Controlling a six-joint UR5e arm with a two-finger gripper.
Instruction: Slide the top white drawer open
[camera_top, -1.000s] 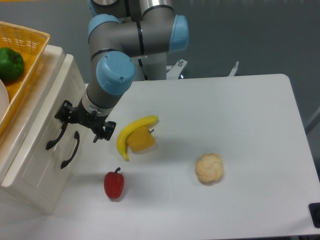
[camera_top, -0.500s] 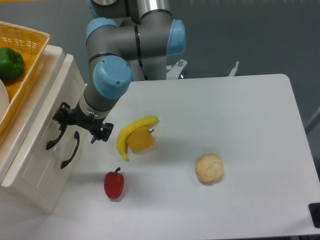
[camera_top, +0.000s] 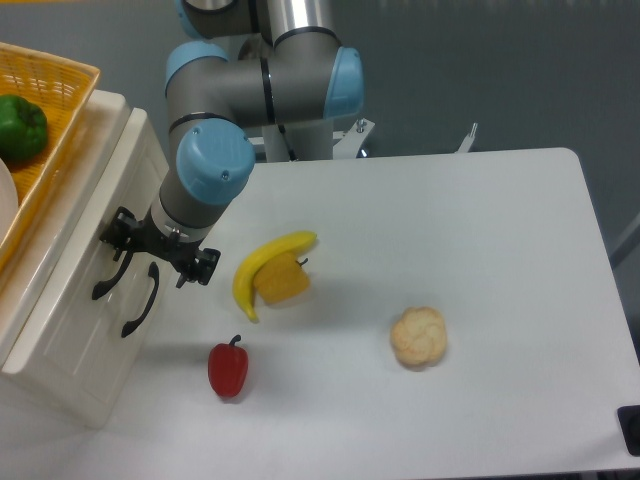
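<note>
Right now your top white drawer sits shut in the small cream cabinet at the left edge of the table, its panelled front facing the table and its curved black handle hanging at an angle on that front. Look at the gripper: its black fingers are spread apart, one fingertip up against the drawer front just above the handle's upper end, the other out over the table, away from the cabinet. You can see the jaws hold nothing; whether the near finger actually touches the handle is not clear from this angle. Just below, the lower drawer front carries its own black handle, which lies right beside the gripper's body.

On top of the cabinet you have a yellow woven basket with a green bell pepper inside it, and a sliver of something white shows at the frame's left edge.

Out on the table, a banana curves over a piece of yellow-orange food, the two touching. A red bell pepper stands near the cabinet's front corner, and a bread bun rests well apart, toward the middle.
</note>
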